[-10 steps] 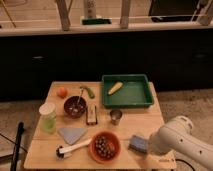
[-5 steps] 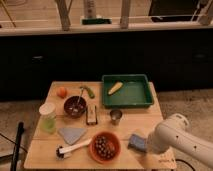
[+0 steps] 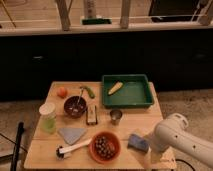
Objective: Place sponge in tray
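The sponge point(image 3: 137, 142) is a small blue-grey pad lying flat near the table's front edge, right of the orange bowl. The tray point(image 3: 148, 93) is a shallow dark-green rectangle at the table's back right, with a yellow piece of food point(image 3: 115, 88) inside. My white arm point(image 3: 176, 137) comes in from the lower right. My gripper point(image 3: 149, 145) is at its end, low over the table and right against the sponge's right side. The arm's body hides most of it.
An orange bowl of nuts point(image 3: 104, 146) sits left of the sponge. A metal cup point(image 3: 116, 116) stands between the sponge and the tray, with a dark narrow block to the cup's left. Further left are a dark bowl point(image 3: 75, 106), a grey cloth point(image 3: 72, 134), a brush point(image 3: 72, 148) and a green cup point(image 3: 48, 117).
My arm has shifted left and a little up, closing in on the sponge's right side. The sponge and the other things have not moved.
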